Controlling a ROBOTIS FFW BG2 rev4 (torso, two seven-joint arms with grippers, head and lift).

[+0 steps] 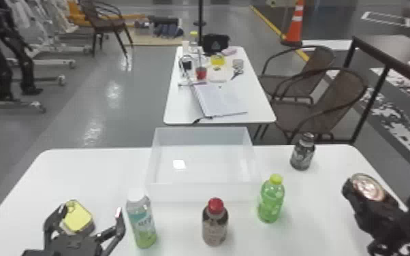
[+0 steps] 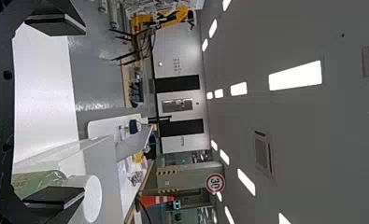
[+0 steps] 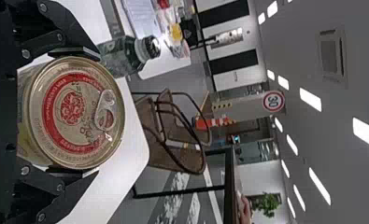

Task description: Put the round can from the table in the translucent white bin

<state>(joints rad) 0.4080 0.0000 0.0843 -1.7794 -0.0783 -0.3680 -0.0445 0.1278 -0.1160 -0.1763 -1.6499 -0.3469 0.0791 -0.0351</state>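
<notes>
Round can (image 1: 368, 188) clamped in your right fingers (image 1: 350, 198), close to the table's (image 1: 316, 211) right edge; tabletop stretches between it and the green bottle (image 1: 271, 201), your left fingers (image 1: 120, 223) wide apart.

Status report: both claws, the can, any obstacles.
Right claw shut on round can. Left claw open near yellow tin. Green bottle stands between can and bin.
</notes>
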